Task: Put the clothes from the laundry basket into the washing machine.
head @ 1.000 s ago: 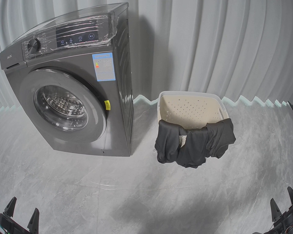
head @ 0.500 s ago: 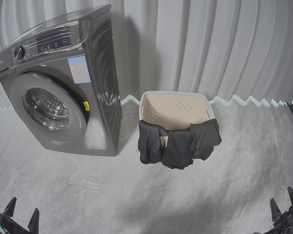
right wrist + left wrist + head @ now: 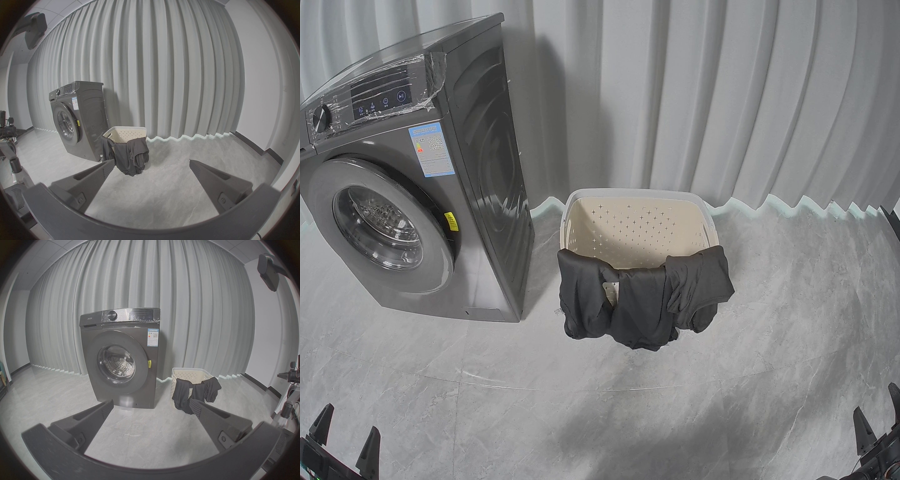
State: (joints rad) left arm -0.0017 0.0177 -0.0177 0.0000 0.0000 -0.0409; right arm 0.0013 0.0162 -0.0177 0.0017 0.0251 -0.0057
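Grey marbled floor (image 3: 687, 400) backed by a pleated white curtain (image 3: 687, 94). Item one: left pincer (image 3: 350, 417), held low at the near left over the floor, fingers pointing forward, spread wide, nothing between them. Item two: right pincer (image 3: 875, 398), held low at the near right in the same pose, likewise spread wide and holding nothing. Item three: washing machine (image 3: 481, 187), dark grey front-loader, standing on the floor well ahead of the left pincer and apart from it; its round door (image 3: 381, 225) sits shut against the front, with a blue label and a small yellow tag beside the door and clear plastic film over the control panel (image 3: 375, 100). Item four: laundry basket (image 3: 637, 195), cream with a perforated wall, upright on the floor ahead of and between the two pincers, well apart from both, just beside the machine's side panel on the right pincer's side. Item five: clothes (image 3: 640, 300), dark grey, draped over the basket rim nearest the pincers, hanging down its outer face close to the floor, touched by neither pincer.
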